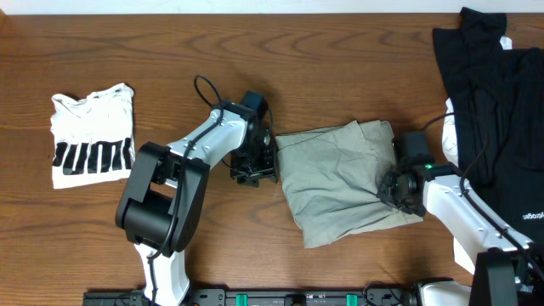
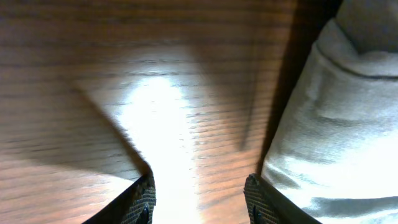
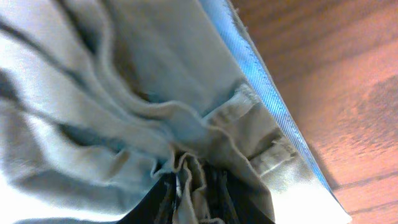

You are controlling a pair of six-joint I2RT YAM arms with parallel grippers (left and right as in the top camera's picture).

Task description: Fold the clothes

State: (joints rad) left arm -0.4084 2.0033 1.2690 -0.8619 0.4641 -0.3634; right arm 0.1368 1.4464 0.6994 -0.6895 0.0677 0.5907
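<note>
The light khaki-grey shorts (image 1: 340, 180) lie folded in a rough rectangle at the table's centre right. My left gripper (image 1: 252, 172) is open and empty at the shorts' left edge; in the left wrist view its fingers (image 2: 199, 202) straddle bare wood, with the shorts' folded edge (image 2: 329, 124) just right of the right finger. My right gripper (image 1: 398, 190) is shut on the shorts' right edge; in the right wrist view its fingers (image 3: 196, 199) pinch a bunched fold of the fabric (image 3: 143, 99).
A small white tee with black bar print (image 1: 92, 144) lies folded at the far left. Black garments (image 1: 493, 102) are piled at the right edge, close behind the right arm. The wooden table (image 1: 255, 51) surrounds everything.
</note>
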